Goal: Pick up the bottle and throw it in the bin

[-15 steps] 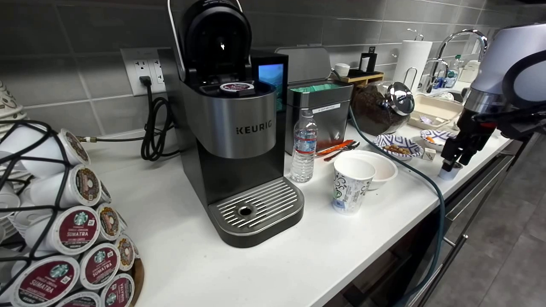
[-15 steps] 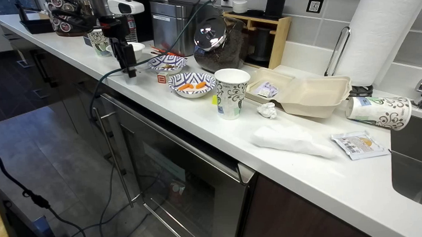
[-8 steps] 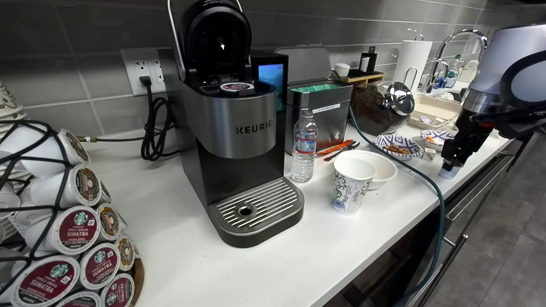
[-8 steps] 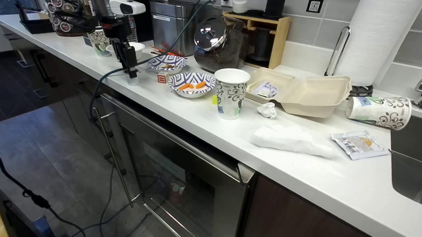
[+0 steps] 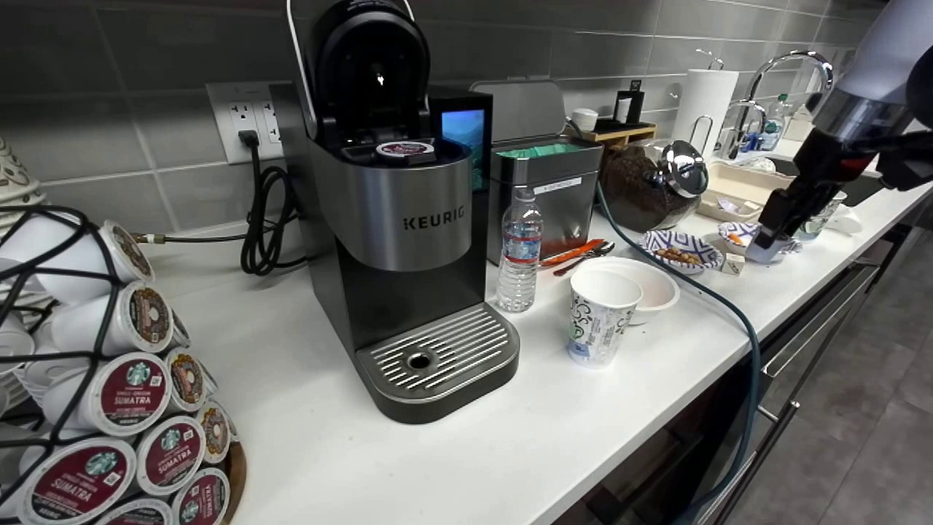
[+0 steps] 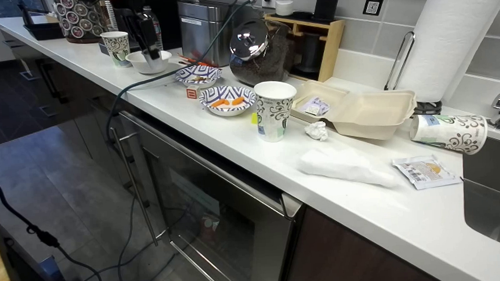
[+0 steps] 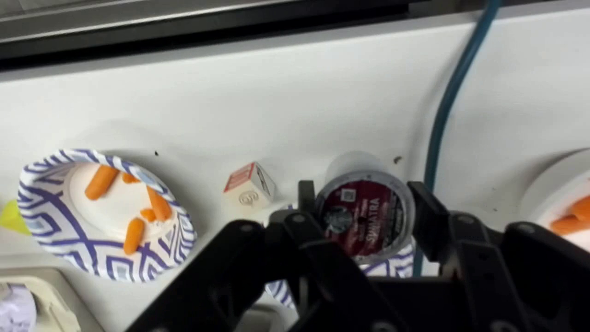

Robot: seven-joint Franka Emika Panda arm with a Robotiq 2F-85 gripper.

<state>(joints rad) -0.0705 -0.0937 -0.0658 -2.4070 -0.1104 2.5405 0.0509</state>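
The black claw [image 7: 364,203] pinches a white plastic coffee pod [image 7: 364,212], its maroon lid [image 7: 365,226] visible only in the wrist view. Both exterior views show the small clear ribbed plastic bottle [image 5: 520,257] upright on the white table [image 5: 423,467].

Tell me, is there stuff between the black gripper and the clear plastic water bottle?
Yes: a long teal cable runs across the white counter between them, then a round white bowl sits nearer the bottle. The gripper also holds a maroon-topped white coffee pod.
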